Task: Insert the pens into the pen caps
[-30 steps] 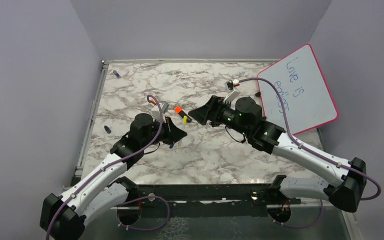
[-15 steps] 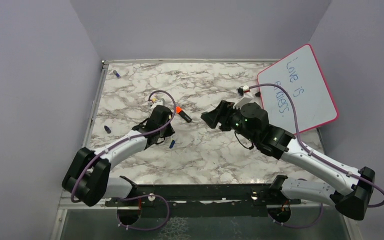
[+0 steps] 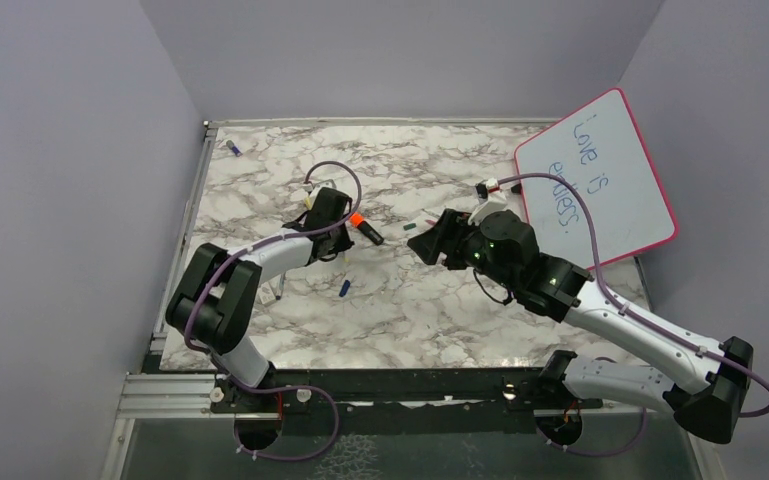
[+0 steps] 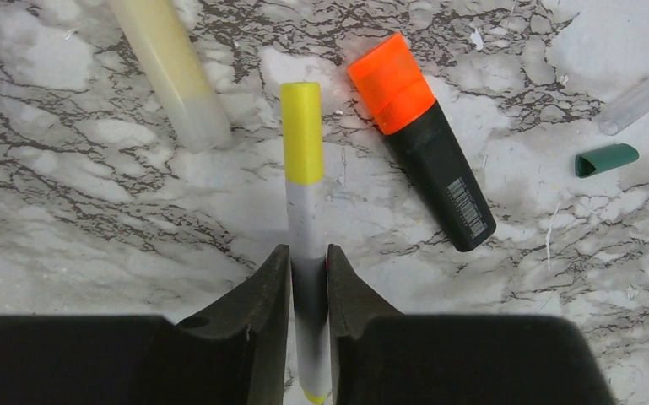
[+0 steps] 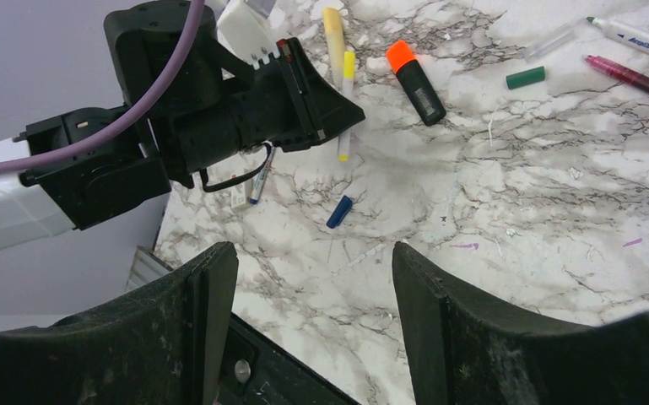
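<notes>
Top external view: noted a marble table carrying all items, with a pink-framed whiteboard propped at its far right.

Found the right pincer hovering above the middle of the table, jaws wide apart and holding nothing. Found the left pincer low over the left-centre of the table, just opening around the white barrel of a pen with a yellow cap. Saw both fingers close by its sides, the pen lying flat and pointing away from the wrist. Could not confirm whether still gripped.

Recorded a black highlighter with an orange end just right of that pen and apart from it; no part of the task. Recorded a pale yellow pen just left of it, likewise apart.

Logged in the right wrist view a dark red pen and a white pen with a green tip, side by side, well apart from the left pincer. Logged a green cap near them, beyond the highlighter. Logged a blue cap alone on bare marble between the two pincers.

Judged the yellow cap to be seated already, hence the step in hand to be the laying down of a finished pen. Judged the next move to call for parting the left jaws further and lifting straight clear without dragging the pen. After that, probably one pincer on an uncapped pen and the other on its matching cap, axes lined up before any push; green tip and green cap the likeliest pair.
</notes>
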Robot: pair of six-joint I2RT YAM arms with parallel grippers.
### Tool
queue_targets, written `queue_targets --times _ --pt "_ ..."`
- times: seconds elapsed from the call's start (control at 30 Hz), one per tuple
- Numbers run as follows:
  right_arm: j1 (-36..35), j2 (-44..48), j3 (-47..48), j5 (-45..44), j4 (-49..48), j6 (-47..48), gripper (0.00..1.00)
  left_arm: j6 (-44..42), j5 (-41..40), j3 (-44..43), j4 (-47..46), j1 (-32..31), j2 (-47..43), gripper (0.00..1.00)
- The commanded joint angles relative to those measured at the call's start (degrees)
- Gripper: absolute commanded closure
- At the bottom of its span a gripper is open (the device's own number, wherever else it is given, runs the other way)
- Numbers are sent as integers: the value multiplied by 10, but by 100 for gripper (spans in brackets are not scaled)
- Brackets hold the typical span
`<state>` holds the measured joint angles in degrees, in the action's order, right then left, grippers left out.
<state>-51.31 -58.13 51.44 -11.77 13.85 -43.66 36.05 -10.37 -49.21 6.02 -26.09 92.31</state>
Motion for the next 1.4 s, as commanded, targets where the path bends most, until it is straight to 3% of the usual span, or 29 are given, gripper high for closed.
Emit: queue_targets --times 0.0,0.17,0.3,0.37,0.57,0.73,0.9,1.37 --pt "-2 4 -6 -16 10 -1 29 -24 26 -27 7 2 19 75" --pt "-3 3 -10 -13 9 -2 29 -34 19 -25 26 2 6 59" --pt "-3 3 -11 -11 9 -3 29 -31 -3 -13 56 2 -34 54" --pt "-3 3 -12 -10 8 -2 29 -25 -33 8 74 2 -68 50" --pt "-3 -2 -20 -1 -2 -3 29 14 -149 73 146 14 -179 20" --pt "-2 -13 -20 12 -7 -4 29 71 -173 129 157 54 -226 12" --pt "-2 -13 -22 14 -6 -3 29 85 -182 150 156 85 -221 14" --pt "-3 -20 -21 24 -8 -11 31 37 -131 140 157 104 -148 44"
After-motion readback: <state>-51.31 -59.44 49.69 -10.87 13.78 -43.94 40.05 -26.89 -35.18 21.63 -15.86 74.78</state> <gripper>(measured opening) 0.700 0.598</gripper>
